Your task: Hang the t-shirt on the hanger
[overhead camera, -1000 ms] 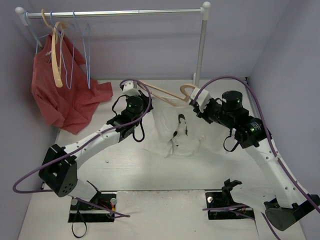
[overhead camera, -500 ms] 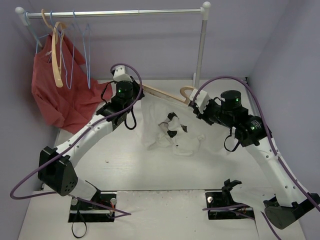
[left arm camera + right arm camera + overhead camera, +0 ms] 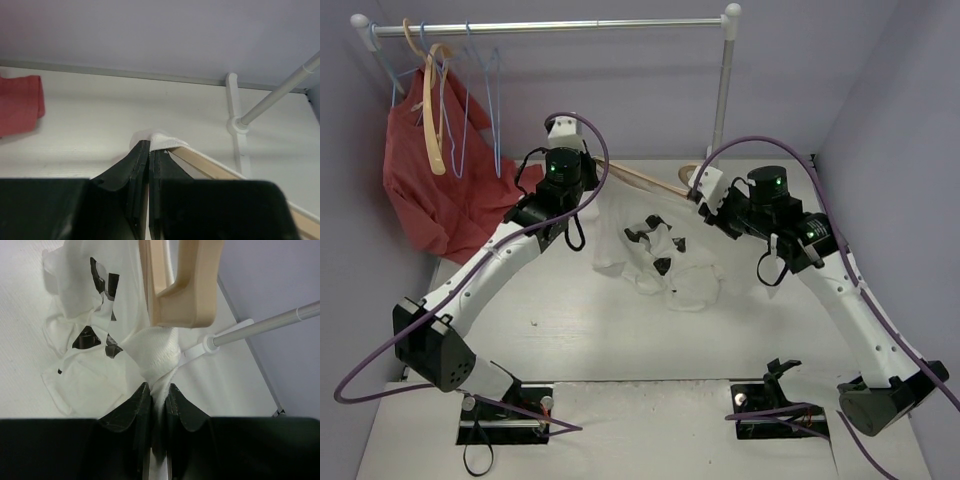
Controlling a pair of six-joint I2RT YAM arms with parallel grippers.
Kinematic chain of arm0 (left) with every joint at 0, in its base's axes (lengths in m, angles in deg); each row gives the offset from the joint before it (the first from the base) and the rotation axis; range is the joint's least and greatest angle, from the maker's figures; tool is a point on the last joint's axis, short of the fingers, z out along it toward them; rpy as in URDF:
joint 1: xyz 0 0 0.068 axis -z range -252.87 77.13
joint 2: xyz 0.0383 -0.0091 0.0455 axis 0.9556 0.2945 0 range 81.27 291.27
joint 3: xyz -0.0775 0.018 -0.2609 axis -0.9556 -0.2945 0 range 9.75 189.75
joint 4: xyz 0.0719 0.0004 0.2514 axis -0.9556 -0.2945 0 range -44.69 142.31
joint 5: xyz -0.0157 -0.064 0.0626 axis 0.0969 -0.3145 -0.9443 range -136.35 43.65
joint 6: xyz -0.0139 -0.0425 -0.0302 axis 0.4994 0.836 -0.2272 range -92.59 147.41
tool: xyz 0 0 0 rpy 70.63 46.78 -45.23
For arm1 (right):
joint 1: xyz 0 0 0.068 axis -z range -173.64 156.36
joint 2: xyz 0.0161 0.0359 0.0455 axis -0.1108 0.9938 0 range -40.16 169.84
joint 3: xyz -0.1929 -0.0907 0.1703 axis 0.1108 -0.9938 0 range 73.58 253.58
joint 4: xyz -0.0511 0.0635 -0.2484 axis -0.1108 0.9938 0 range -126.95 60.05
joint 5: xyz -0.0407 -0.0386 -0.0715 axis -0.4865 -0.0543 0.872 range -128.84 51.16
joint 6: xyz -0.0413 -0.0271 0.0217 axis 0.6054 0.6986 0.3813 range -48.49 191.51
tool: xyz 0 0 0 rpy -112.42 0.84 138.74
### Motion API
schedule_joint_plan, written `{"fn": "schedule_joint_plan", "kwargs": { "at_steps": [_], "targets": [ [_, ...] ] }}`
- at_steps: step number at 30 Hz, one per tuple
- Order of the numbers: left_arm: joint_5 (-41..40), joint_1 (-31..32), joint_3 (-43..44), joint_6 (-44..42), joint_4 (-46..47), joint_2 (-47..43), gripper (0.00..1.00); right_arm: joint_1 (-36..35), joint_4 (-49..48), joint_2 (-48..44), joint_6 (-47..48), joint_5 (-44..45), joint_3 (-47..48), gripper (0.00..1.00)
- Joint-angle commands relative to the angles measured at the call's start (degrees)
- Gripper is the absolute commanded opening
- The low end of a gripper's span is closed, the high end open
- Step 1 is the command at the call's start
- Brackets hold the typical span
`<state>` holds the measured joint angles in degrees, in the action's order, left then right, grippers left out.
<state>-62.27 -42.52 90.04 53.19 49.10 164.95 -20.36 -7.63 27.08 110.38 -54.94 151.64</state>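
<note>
The white t-shirt, with black printed marks, hangs bunched between my two grippers, its lower part resting on the table. The tan wooden hanger lies slanted along the shirt's top edge. My left gripper is shut on a fold of t-shirt that wraps the end of the hanger's arm. My right gripper is shut on a twisted bunch of t-shirt just below the hanger's rounded hook. In the wrist views, the left gripper and right gripper both pinch cloth.
A white clothes rack stands at the back, with its rail and post. On the rail's left end hang a red garment, thin blue wire hangers and a cream hanger. The rack's foot is to the right of the left gripper.
The left arm has moved up and toward the back left, carrying shirt and hanger. The shirt has lifted and bunched, its black marks now showing more.
</note>
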Motion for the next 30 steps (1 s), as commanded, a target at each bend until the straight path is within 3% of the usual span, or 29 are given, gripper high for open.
{"fn": "schedule_joint_plan", "kwargs": {
  "at_steps": [1, 9, 18, 25, 30],
  "targets": [
    [-2.62, 0.50, 5.14, -6.18, 0.66, -3.70, 0.00, -0.26, 1.17, 2.28, 0.06, 0.45, 4.03, 0.00],
    [-7.10, 0.33, 6.45, -10.40, -0.49, -3.96, 0.00, -0.53, 2.05, 0.52, -0.29, 2.38, 1.30, 0.00],
    [-5.96, 0.33, 10.76, -13.65, -1.80, -2.82, 0.00, -0.53, 3.29, 0.61, -0.81, 3.97, 1.04, 0.00],
    [3.34, 1.64, 11.03, -9.35, -4.70, -4.57, 0.00, -0.53, -3.03, 0.61, -3.01, 0.63, 1.13, 0.00],
    [4.41, 6.47, 10.94, -9.26, -6.73, -5.89, 0.00, -0.53, -9.53, 1.48, -4.42, -2.88, 3.84, 0.00]
  ]
}}
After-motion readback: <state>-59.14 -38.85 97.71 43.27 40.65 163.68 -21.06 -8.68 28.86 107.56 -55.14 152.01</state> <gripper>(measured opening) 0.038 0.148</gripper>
